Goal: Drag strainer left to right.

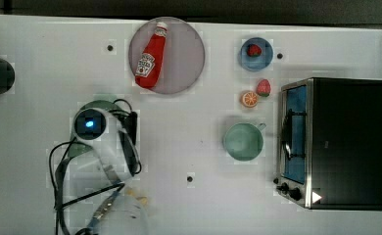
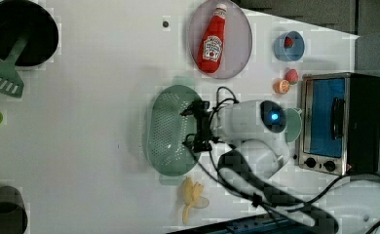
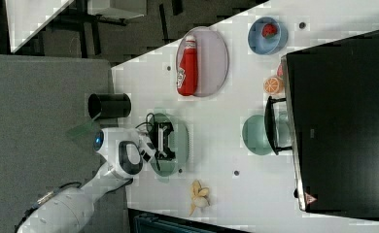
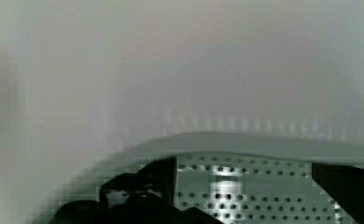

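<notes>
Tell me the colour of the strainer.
Pale mint green, dotted with small holes; the strainer shows best in the left view.

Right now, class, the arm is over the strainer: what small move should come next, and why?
Probably keep the end effector low, with its fingers inside the strainer bowl, and drag right. It is open down inside the bowl, gripping nothing, and the wrist view shows the holes between the fingers, so it is already in place to drag.

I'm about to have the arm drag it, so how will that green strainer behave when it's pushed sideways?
The strainer looks like thin perforated plastic, so probably light and fairly stiff. Its wide, low oval bowl should slide on the smooth white table rather than tip, though it may pivot if pushed off-centre.
</notes>
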Controlling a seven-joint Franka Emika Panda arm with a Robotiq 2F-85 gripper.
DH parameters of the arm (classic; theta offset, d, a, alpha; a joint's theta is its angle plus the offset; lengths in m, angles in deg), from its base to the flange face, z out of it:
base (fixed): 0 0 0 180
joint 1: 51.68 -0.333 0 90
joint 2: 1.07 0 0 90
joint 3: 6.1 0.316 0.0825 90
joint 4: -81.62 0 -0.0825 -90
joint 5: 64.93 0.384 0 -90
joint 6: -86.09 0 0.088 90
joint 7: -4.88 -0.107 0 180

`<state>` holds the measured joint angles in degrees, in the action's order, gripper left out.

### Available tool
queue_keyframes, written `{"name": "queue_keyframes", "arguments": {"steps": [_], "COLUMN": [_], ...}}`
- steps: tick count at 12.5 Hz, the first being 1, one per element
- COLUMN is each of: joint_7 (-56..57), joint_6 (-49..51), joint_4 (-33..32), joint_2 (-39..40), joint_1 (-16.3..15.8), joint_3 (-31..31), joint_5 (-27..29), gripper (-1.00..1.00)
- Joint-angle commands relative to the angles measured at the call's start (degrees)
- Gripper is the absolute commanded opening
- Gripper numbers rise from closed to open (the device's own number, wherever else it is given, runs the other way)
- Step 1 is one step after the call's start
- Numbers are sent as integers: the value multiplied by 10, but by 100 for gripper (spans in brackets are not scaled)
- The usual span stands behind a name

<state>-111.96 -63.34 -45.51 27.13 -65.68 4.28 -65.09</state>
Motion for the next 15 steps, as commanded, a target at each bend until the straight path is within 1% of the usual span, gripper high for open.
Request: {"name": "queue_keyframes", "arguments": {"steps": [1, 4, 7, 15], "joint_7": [66, 108, 167, 242], "joint_6": [0, 0, -1, -2], "joint_4": [-11, -29, -42, -54], "joint_2": [-27, -38, -47, -53], "joint_1": [34, 52, 63, 71], "joint_3": [-20, -41, -69, -146], "joint_5": [-5, -5, -5, -5], "gripper": [100, 100, 100, 100]}}
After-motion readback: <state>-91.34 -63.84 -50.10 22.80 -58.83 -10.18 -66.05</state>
